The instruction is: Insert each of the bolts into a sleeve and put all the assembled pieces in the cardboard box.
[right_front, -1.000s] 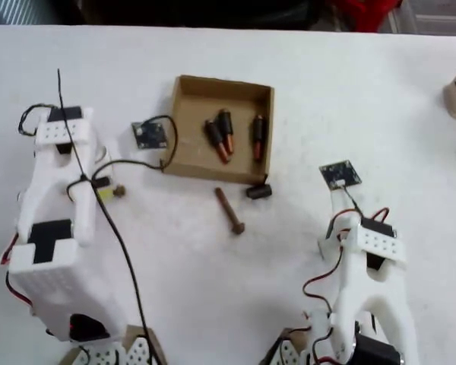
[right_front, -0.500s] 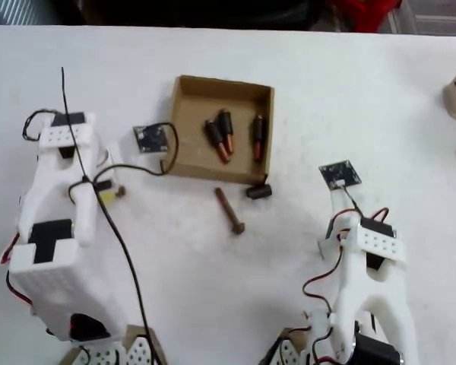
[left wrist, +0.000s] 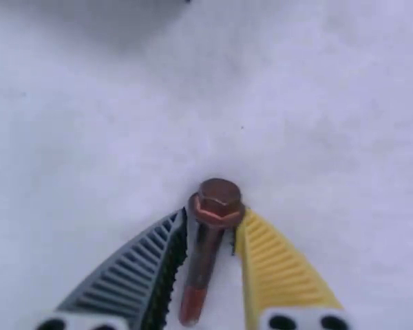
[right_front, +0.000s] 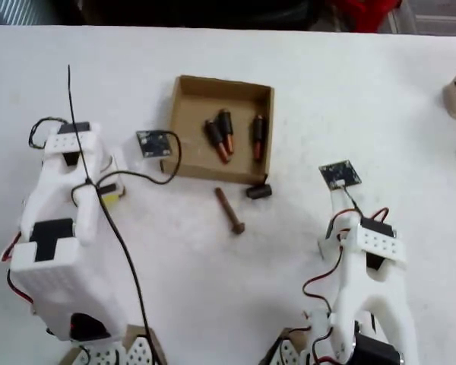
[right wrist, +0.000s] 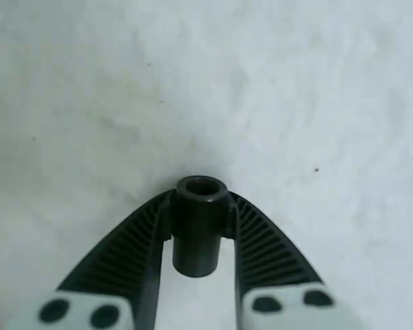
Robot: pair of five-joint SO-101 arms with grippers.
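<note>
The left gripper [left wrist: 210, 218] was clamped on a coppery bolt [left wrist: 204, 265], its hex head poking past the ribbed grey and yellow fingers [left wrist: 275, 268] over the white table [right_front: 365, 91]. The right gripper [right wrist: 198, 206] pinched a smooth black sleeve [right wrist: 196, 240], its bore showing. From above, three assembled pieces [right_front: 220, 138] lay in the cardboard box [right_front: 184, 122]. A loose bolt [right_front: 229, 211] and a loose sleeve [right_front: 258, 192] sat just outside its near wall.

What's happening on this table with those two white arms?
The left arm holds a copper bolt in its jaws, and the right arm holds a black sleeve in its own. Three assembled pieces lie in the cardboard box. A loose bolt and a loose sleeve lie on the table beside the box.
</note>
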